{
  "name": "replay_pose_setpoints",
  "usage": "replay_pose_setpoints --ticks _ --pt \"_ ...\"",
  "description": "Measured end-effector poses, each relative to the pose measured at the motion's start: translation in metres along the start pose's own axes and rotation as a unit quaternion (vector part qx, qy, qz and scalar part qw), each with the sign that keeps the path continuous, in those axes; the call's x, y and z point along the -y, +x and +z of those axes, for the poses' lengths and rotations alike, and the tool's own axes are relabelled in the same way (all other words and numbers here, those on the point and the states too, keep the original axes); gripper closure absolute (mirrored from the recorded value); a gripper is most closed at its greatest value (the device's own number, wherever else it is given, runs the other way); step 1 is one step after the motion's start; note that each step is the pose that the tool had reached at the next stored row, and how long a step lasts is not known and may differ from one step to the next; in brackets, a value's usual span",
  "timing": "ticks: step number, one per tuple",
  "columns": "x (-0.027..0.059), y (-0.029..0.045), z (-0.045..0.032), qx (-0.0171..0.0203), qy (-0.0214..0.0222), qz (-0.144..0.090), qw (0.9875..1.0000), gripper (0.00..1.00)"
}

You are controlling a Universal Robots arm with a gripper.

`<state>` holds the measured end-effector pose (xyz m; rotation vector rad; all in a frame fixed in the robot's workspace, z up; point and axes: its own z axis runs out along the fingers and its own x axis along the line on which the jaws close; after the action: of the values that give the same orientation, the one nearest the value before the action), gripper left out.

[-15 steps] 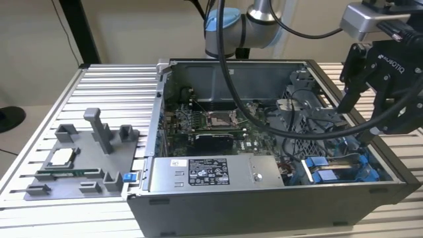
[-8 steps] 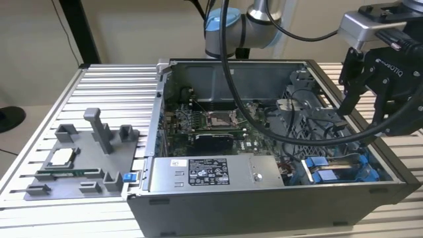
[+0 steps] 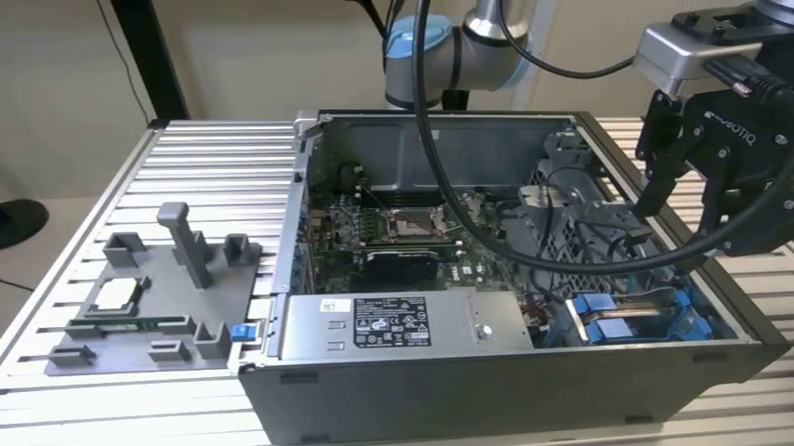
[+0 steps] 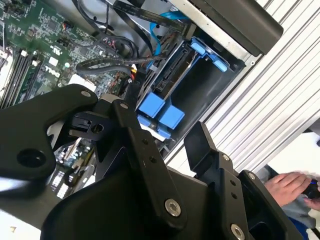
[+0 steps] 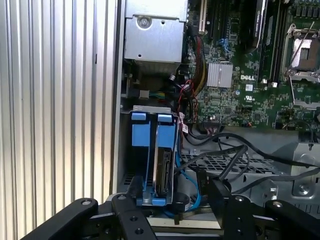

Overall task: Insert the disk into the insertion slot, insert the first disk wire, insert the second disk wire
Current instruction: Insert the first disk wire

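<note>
The disk [image 5: 164, 167] stands on edge in its blue carrier inside the insertion slot [image 5: 140, 111], a bay at the corner of the open computer case [image 3: 496, 400]. In the exterior view the blue carrier parts of the disk [image 3: 627, 321] show at the case's near corner on that view's right. My gripper [image 3: 693, 200] hangs open above that side of the case with nothing between its fingers. In both wrist views the gripper [image 5: 167, 197] [image 4: 160, 122] is above the bay and apart from it. Black wires [image 5: 225, 150] and a blue cable [image 5: 186, 179] lie loose beside the disk.
A silver power-supply box [image 3: 385, 327] sits along the case's front wall, beside the motherboard [image 3: 397, 232]. A grey fixture [image 3: 155, 297] with small parts stands on the slatted table [image 3: 211, 167] on the exterior view's left. A person's hand [image 4: 290, 185] shows beyond the table edge.
</note>
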<state>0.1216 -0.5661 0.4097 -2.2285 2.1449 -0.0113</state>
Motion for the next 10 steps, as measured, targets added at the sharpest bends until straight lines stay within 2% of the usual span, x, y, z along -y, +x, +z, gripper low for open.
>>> replay_pose_setpoints --ticks 7,10 --pt "0.0000 0.0000 0.0002 0.0000 0.0004 0.000 1.0000 0.00" --pt "-0.0001 -0.0013 0.0026 -0.0006 0.0065 -0.001 1.0000 0.00"
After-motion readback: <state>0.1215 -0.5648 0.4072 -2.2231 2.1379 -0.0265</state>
